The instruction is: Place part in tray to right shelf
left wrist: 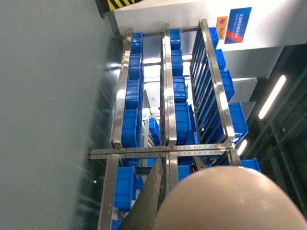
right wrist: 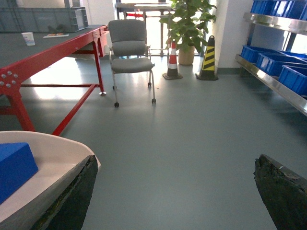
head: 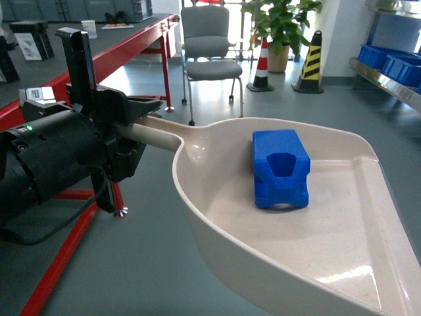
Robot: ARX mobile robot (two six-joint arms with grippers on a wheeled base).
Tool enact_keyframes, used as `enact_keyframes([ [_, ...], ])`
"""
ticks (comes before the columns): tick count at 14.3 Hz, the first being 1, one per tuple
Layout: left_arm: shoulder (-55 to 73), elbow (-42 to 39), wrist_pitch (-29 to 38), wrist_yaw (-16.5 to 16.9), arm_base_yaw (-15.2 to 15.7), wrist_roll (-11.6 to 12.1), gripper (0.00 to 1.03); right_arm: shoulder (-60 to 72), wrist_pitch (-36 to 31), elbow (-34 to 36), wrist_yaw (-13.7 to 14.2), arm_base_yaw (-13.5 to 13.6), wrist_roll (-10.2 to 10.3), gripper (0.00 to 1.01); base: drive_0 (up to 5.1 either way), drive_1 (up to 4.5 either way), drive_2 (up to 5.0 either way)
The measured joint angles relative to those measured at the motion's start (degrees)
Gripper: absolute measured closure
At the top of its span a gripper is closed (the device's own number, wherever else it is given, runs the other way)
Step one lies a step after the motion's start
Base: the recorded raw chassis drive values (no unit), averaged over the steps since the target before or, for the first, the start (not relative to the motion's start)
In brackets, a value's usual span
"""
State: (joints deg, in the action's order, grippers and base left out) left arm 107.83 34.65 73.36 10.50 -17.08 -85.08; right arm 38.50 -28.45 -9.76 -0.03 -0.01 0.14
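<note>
L end effector (head: pixel 135 122) pinches tray (head: pixel 217 217) handle; part (head: pixel 281 168) sits mid-tray; R end effector (right wrist: pixel 175 191) spread; floor (right wrist: pixel 192 124) open to shelf (right wrist: pixel 273 79).

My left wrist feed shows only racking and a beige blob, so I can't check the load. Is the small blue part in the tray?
Observer: Yes. In the head view the small bright-blue blocky plastic part lies inside the cream plastic dustpan-shaped tray, toward the handle end.
Operator: What is carrying the tray?
Observer: The left pincer is shut on its long round handle.
Operator: And the right arm?
Observer: The right pincer is open and empty, with one finger beside the tray's rim.
Operator: Where is the rack?
Observer: The stainless-steel shelf with its blue plastic crates stands far right in the head view, well beyond the tray.
</note>
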Motion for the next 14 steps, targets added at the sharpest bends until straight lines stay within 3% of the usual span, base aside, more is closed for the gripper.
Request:
enact_keyframes([
  [14,0.0,0.0,-0.2,0.0,0.0,0.0,0.91,0.1,0.3,0.0,0.0,0.0,0.0,0.03,0.1,4.25,-4.1],
])
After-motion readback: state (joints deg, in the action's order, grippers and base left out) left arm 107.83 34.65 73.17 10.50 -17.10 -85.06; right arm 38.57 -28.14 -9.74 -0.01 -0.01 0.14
